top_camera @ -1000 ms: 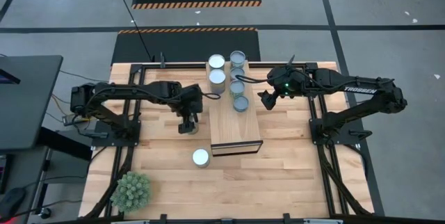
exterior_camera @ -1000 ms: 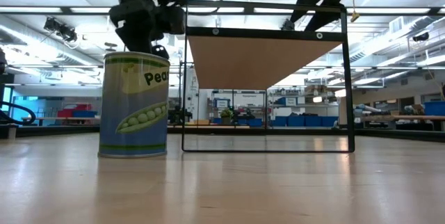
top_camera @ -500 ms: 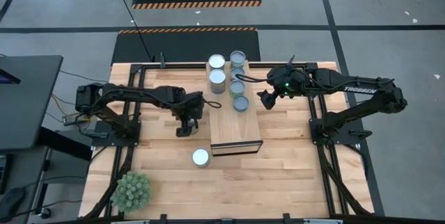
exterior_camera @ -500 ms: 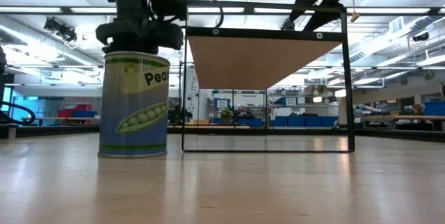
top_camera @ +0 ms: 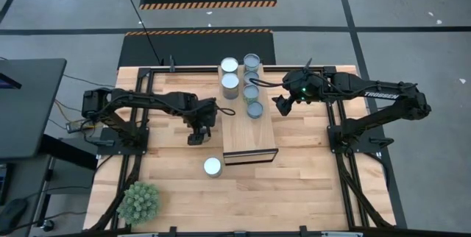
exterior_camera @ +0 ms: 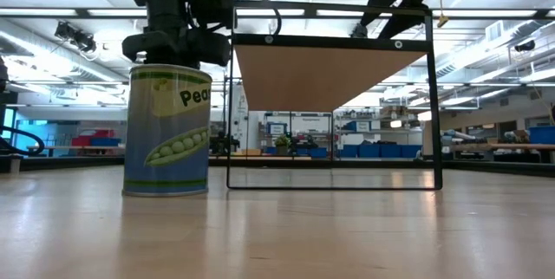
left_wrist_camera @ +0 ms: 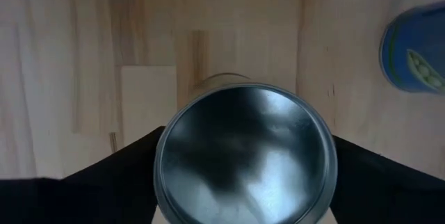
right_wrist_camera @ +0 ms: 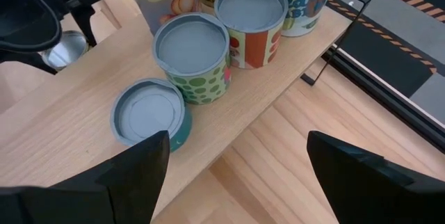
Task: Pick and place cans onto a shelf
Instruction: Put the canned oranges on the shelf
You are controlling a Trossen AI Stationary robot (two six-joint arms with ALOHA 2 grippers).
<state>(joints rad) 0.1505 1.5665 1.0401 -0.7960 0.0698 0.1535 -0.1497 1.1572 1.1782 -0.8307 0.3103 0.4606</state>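
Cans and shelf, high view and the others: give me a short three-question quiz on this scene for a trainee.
1. True or false: the right claw holds a can.
2. The lone can on the table beside the shelf has which label in the low view? A peas, B corn, C soup.
3. Name the claw gripping a can.
Key: 1 false, it is open and empty. 2 A. 3 the left claw.

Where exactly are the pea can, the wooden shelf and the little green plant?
pea can [exterior_camera: 166, 132], low view, label on its side.
shelf [top_camera: 250, 135], high view, bare top board.
green plant [top_camera: 139, 202], high view, middle of its foliage.
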